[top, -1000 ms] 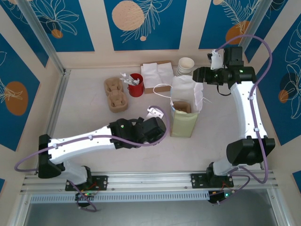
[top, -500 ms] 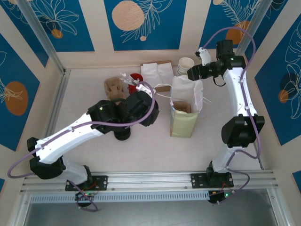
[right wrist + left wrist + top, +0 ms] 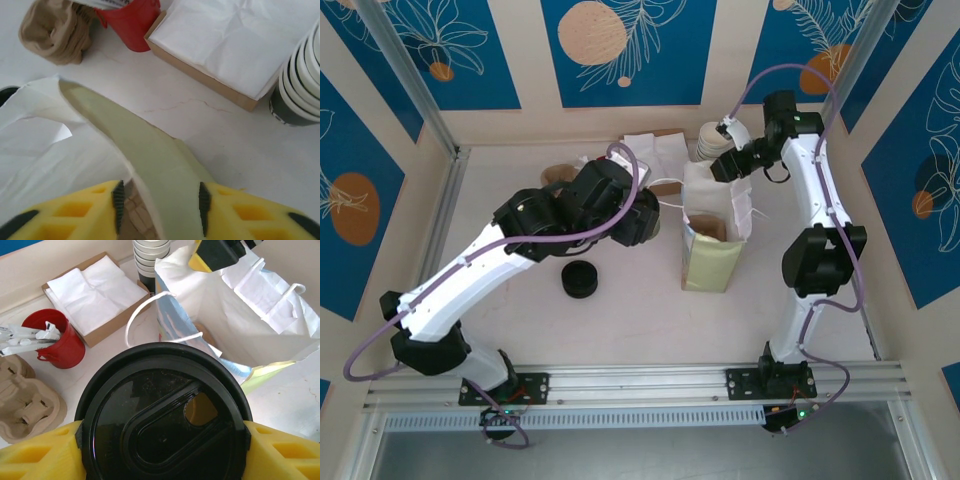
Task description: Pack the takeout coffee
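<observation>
The takeout coffee (image 3: 162, 415) sits between my left gripper's yellow fingers (image 3: 35, 452), its round black lid facing the wrist camera. My left gripper (image 3: 162, 440) is shut on it and holds it in the air just left of the white paper bag (image 3: 240, 315). In the top view the left gripper (image 3: 642, 215) hangs beside the bag (image 3: 715, 240), and the wrist hides the cup. My right gripper (image 3: 160, 200) is at the bag's back rim (image 3: 150, 150). Its jaws stand apart with the bag's wall between them. The top view shows the right gripper (image 3: 722, 165) over the bag's far edge.
A low stack of black lids (image 3: 580, 280) lies on the table left of the bag. Behind stand a red cup of packets (image 3: 57, 340), a box of napkins (image 3: 95, 290), stacked cups (image 3: 150, 255) and a cardboard cup carrier (image 3: 25, 400).
My left arm has risen and swung back toward the bag with the coffee, uncovering the black lids. My right gripper has come down onto the bag's back rim and its jaws have narrowed.
</observation>
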Controlling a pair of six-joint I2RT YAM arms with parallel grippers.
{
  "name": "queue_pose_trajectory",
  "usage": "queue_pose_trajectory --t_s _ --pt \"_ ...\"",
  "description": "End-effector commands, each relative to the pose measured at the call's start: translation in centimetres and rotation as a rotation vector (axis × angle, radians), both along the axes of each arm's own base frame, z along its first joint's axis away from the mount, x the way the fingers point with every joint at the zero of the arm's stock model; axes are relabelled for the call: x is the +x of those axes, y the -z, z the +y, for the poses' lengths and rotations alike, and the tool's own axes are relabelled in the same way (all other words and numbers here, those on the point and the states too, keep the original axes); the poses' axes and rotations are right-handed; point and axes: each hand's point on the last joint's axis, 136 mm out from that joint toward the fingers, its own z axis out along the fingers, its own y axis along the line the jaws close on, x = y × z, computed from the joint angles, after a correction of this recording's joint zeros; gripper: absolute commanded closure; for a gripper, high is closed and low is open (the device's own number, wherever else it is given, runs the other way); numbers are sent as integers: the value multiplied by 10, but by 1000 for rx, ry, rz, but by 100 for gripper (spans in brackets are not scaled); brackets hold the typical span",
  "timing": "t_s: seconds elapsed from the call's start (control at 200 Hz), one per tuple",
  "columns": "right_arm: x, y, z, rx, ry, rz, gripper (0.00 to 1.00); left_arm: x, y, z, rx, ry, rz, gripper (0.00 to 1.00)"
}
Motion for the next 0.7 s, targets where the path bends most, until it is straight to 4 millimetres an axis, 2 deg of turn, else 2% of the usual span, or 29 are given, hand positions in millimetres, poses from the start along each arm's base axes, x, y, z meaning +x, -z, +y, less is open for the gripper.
queue_pose_trajectory --t_s 0.0,0.065,0.18,0.35,0.44,0.695 --pt "-3 -20 14 44 -49 -40 76 2 -11 -1 -15 36 -3 31" --pt "-2 -26 21 47 -52 -58 91 4 -15 -1 -22 42 -2 31" --pt "0 -34 32 37 -38 -80 97 5 -19 2 -26 48 -5 31" --pt "-3 -54 53 90 15 -85 97 5 -29 10 -46 42 -16 31" --pt "-7 -58 63 91 44 -70 97 5 -37 14 -54 39 -27 31" --pt "-9 -71 63 128 226 2 97 -1 -56 15 -108 57 -42 31"
